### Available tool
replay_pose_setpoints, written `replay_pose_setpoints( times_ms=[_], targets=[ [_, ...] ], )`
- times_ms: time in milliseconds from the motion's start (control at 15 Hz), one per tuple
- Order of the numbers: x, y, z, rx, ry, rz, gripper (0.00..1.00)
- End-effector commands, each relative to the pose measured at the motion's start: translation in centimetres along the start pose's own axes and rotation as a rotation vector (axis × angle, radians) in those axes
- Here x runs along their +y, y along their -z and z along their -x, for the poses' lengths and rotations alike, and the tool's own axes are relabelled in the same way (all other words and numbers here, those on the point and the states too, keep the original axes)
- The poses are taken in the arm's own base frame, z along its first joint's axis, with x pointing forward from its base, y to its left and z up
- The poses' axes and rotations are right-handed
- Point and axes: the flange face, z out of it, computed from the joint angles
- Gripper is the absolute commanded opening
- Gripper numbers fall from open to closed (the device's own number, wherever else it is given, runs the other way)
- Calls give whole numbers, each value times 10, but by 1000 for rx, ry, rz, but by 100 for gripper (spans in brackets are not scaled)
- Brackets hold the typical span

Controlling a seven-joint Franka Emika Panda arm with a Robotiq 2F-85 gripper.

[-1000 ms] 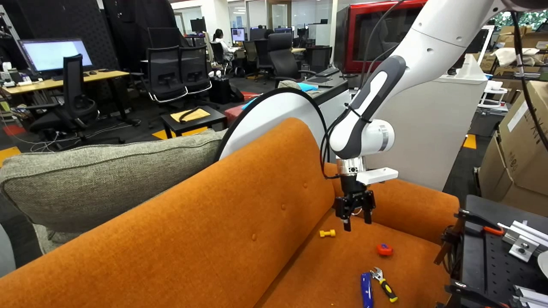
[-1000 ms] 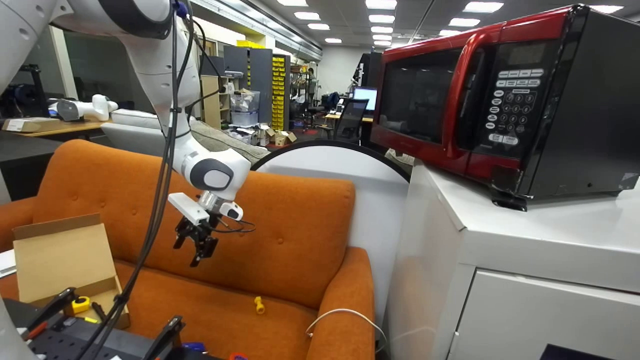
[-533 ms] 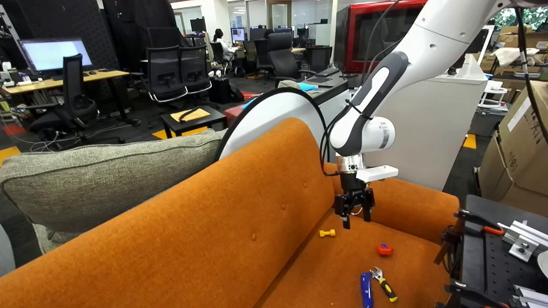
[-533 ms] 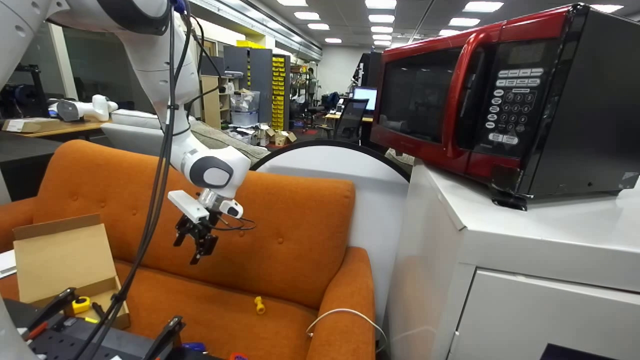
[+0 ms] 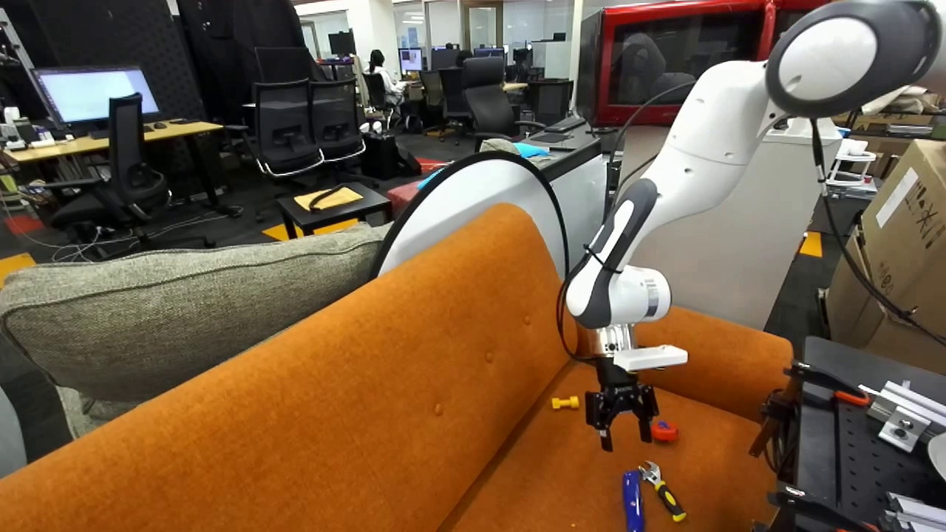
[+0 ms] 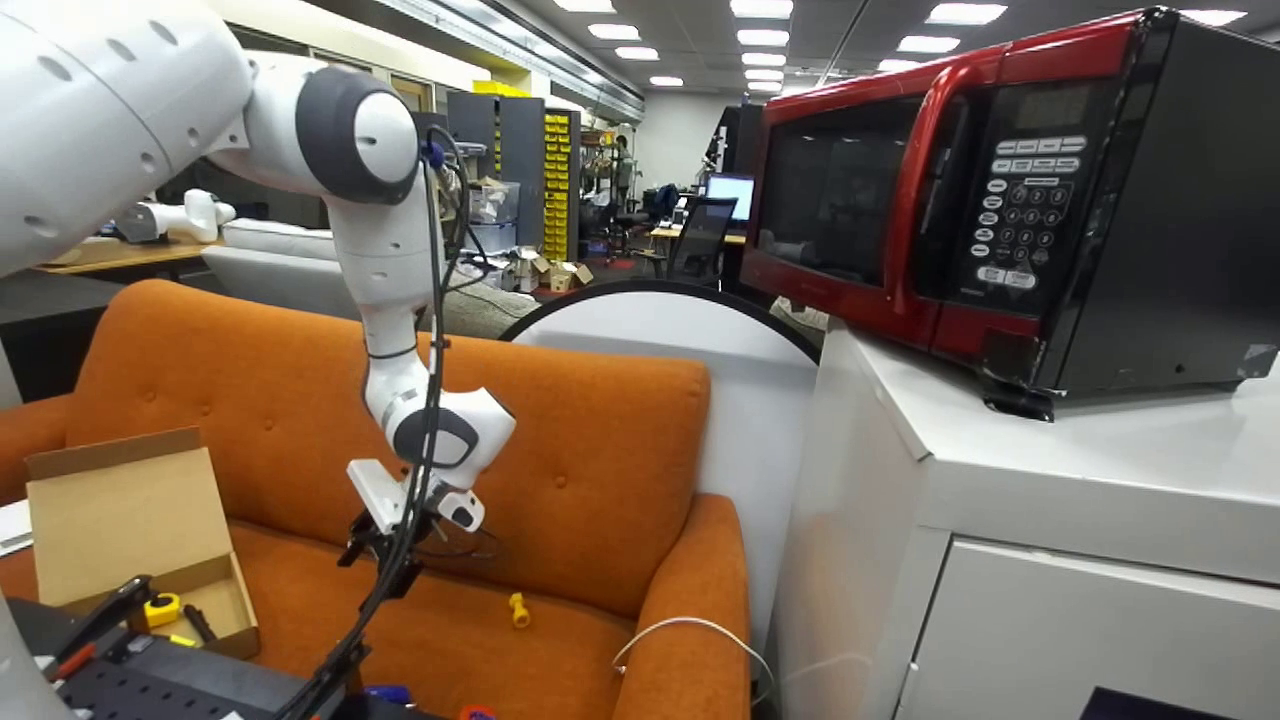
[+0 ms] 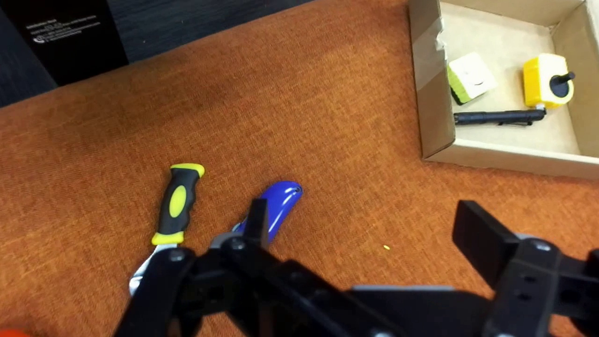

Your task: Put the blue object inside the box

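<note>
Hovering over the orange surface (image 7: 337, 121) with the gripper (image 5: 626, 441) spread wide and nothing between its fingers (image 7: 256, 222), presumably leaving room for straddling something slim. Not yet grasping the blue object (image 7: 283, 199), lying on the surface to the near left of the box (image 7: 433, 117) in the wrist view, partly hidden by one finger. Probably needing a shift left, hovering with the gap to the right of that object. Perhaps risking a nudge against the wrench (image 7: 177, 206), lying just beside it on the left. Apparently using the box for collecting, judging by its raised lid (image 6: 130, 515) in an exterior view and the black pen-like item (image 7: 496, 117) and yellow item (image 7: 538, 84) inside.
</note>
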Motion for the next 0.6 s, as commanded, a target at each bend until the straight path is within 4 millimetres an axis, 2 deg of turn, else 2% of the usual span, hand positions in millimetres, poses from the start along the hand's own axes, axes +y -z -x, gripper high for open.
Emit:
replay_pose_setpoints(
  times_ms=[0,67,133,267,533],
  targets=[
    [3,-30,-33,-54,-65,-57,100],
    [5,-40,-39,-61,-89,-56,100],
    [7,-36,-28,-30,-49,-19,100],
    [10,-46,-33,-35,-55,-16,100],
    [7,-40,-34,-26,-51,-18,100]
  ],
)
